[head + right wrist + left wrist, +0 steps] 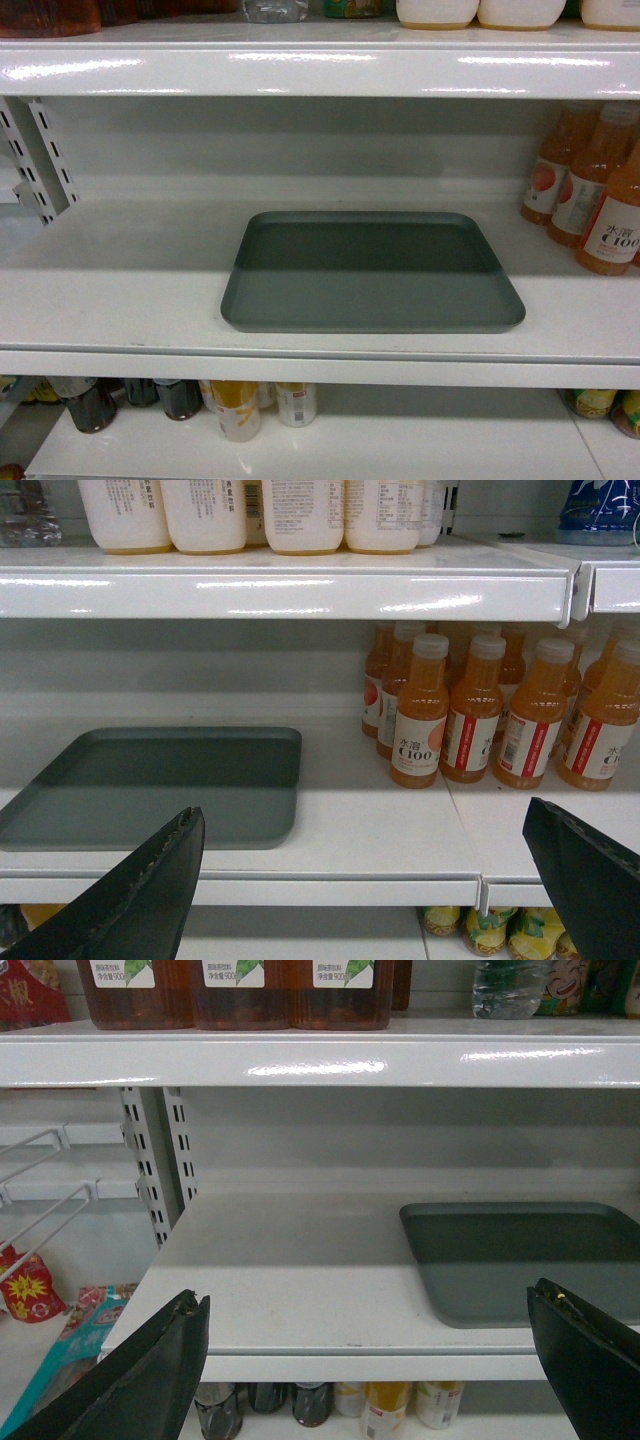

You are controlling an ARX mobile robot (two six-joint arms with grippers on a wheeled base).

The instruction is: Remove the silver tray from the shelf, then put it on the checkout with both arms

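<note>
The silver tray lies flat on the middle board of the white shelf, its near rim close to the board's front edge. Neither gripper shows in the head view. In the left wrist view my left gripper is open in front of the shelf, holding nothing, and the tray lies ahead to its right. In the right wrist view my right gripper is also open and empty before the shelf edge, with the tray ahead to its left. The checkout is out of view.
Orange juice bottles stand on the same board to the right of the tray, and in the right wrist view they are close to it. A shelf board hangs overhead. Slotted uprights stand at the left. Some bottles and cans stand on the lower shelf.
</note>
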